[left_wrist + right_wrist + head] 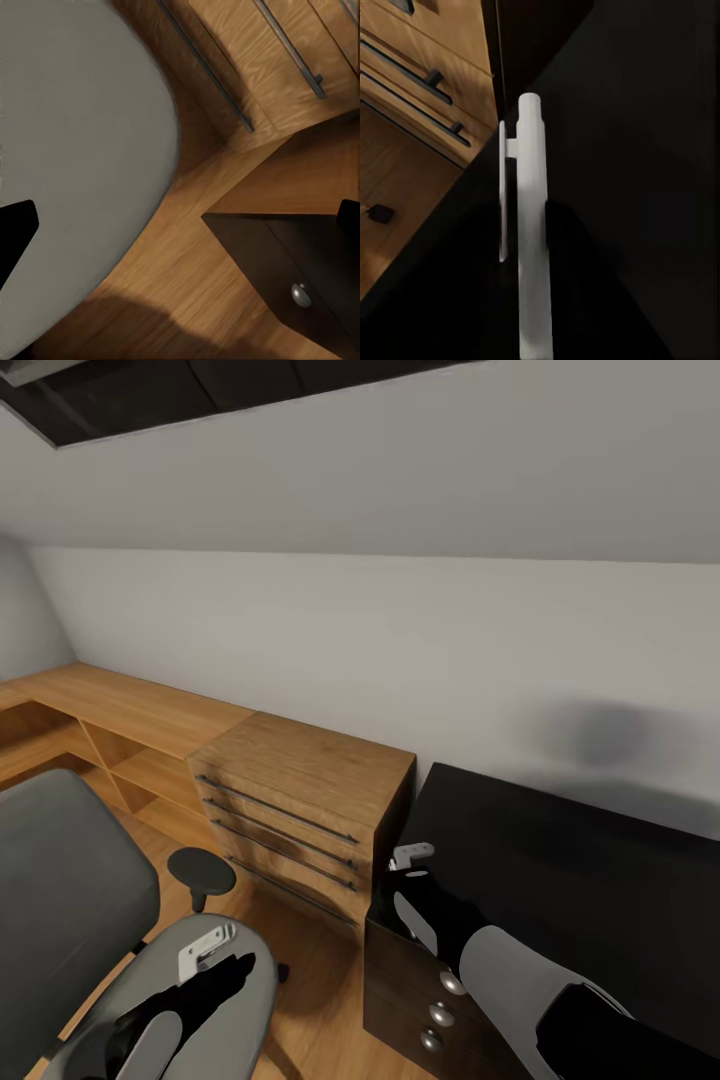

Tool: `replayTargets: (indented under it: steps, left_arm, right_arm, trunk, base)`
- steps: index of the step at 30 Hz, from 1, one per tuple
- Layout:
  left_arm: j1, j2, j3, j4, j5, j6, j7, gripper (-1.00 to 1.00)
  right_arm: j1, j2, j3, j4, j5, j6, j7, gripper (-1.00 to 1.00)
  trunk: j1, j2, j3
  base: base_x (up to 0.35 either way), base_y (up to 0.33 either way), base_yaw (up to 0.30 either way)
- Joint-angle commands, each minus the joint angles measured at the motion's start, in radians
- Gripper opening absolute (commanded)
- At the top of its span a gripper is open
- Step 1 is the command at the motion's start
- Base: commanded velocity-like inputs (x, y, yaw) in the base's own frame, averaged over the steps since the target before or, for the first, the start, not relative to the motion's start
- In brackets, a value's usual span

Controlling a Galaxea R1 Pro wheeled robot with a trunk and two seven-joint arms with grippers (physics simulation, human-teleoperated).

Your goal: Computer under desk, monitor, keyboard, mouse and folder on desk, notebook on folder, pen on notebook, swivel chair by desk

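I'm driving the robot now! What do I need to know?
Left pincer: open, holding nothing, above the swivel chair seat.
Right pincer: looks shut on the pen, over the corner of the desk next to the light-wood chest.
Done: the pen seems to be picked up.
Left: put the pen on the notebook, which goes on top of the folder. Then push the chair next to the desk. Look along the desk first.

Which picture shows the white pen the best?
The right wrist view. There the pen is big and close, a white stick with its clip, over the black desk. The head view shows just the right tool above the desk edge; I cannot make out the pen there.
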Motion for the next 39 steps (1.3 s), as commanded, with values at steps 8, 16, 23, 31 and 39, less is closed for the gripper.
replayTargets:
  steps: [8, 16, 23, 31, 39]
  left_arm:
    - [-0.001, 0.001, -0.003, -0.002, 0.005, -0.001, 0.01, 1.0]
    - [-0.001, 0.0, -0.003, -0.002, 0.005, -0.002, 0.01, 1.0]
    - [-0.001, -0.003, -0.004, 0.003, 0.007, -0.001, 0.01, 1.0]
    - [-0.001, -0.028, -0.006, 0.017, 0.007, -0.001, 0.008, 1.0]
    - [-0.001, -0.03, -0.045, 0.035, 0.004, -0.002, 0.008, 1.0]
  right_arm:
    - [-0.001, 0.0, 0.006, -0.005, -0.006, 0.003, -0.01, -1.0]
    - [0.003, -0.096, 0.002, -0.279, -0.031, 0.124, -0.037, -1.0]
    - [0.033, -0.223, -0.015, -0.592, -0.301, 0.277, -0.287, -1.0]
    - [0.075, -0.263, -0.016, -0.764, -0.427, 0.305, -0.513, -1.0]
    - [0.083, -0.268, -0.017, -0.783, -0.427, 0.305, -0.519, -1.0]
  trunk:
    - [-0.031, 0.056, 0.024]
    - [-0.061, 0.112, 0.049]
    - [-0.088, 0.161, 0.071]
    - [-0.111, 0.203, 0.097]
    - [-0.111, 0.203, 0.105]
  base:
    - [0.0, 0.0, 0.0]
    - [-0.166, 0.0, 0.0]
    - [-0.329, 0.0, 0.0]
    - [-0.237, 0.0, -0.156]
    - [-0.013, 0.0, -0.239]
